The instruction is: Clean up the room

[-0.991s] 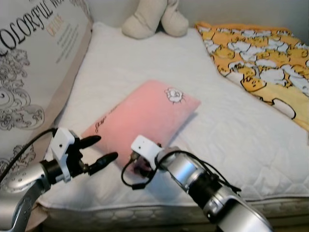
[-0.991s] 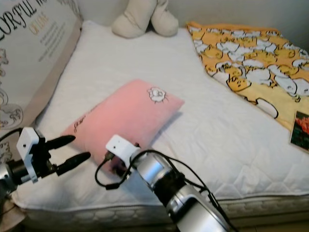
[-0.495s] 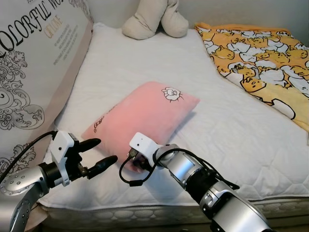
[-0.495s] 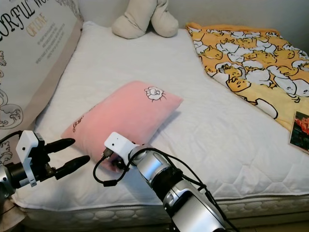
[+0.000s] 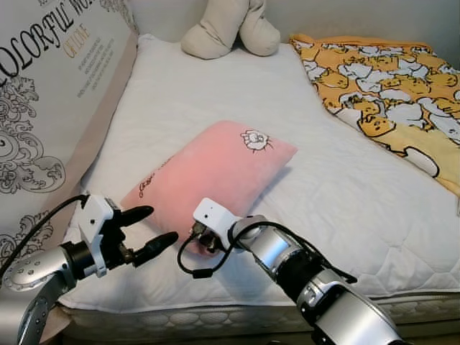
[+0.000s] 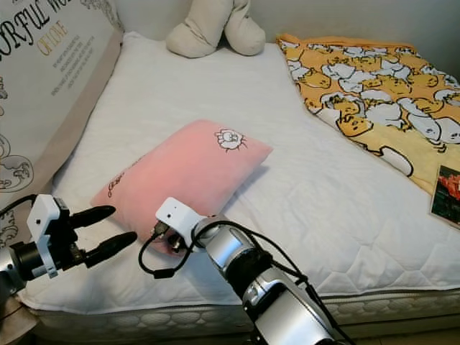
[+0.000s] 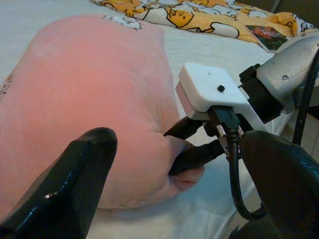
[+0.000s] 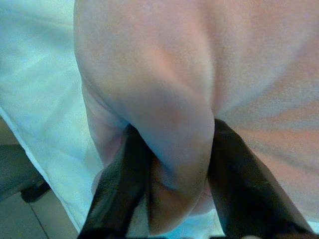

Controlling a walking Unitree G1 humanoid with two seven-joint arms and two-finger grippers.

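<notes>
Low in the frame the right gripper pinches the pink pillow's near corner — soft, light, squashy — left gripper spread beside it.

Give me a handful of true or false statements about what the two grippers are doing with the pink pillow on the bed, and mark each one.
1. The right gripper pinches a near corner of the soft pink rectangular pillow. True.
2. The left gripper is clamped on the pillow too. False: its fingers are spread open, beside the pillow's near end, holding nothing.
3. The pillow lies on the white quilted mattress. True.
4. The yellow cartoon-print blanket covers the pillow. False: the blanket lies apart, on the robot's right side of the bed.
5. A beige plush toy sits at the far end of the mattress. True.
</notes>
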